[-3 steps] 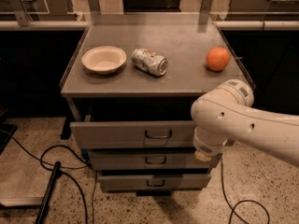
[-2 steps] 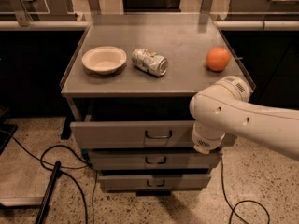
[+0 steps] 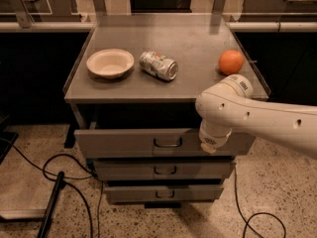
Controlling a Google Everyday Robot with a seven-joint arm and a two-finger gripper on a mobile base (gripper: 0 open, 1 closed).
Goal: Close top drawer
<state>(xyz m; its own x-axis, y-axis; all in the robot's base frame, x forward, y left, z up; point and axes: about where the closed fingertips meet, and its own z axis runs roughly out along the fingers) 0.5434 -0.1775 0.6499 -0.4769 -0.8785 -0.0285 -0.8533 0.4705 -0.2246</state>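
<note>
The top drawer (image 3: 124,143) is a wide grey metal drawer with a small dark loop handle (image 3: 167,143) at its centre. It stands pulled out a little from under the grey cabinet top (image 3: 198,78). My white arm reaches in from the right, and its gripper (image 3: 210,144) hangs against the right part of the drawer's front panel, to the right of the handle. The gripper's end is visible just below the arm's wrist.
On the cabinet top lie a white bowl (image 3: 110,63), a crushed can (image 3: 158,65) on its side and an orange (image 3: 231,62). Two lower drawers (image 3: 163,170) sit under the top one. Black cables (image 3: 64,182) run over the speckled floor at the left and lower right.
My arm has shifted a little to the left along the drawer front. The drawer looks about as far out as before.
</note>
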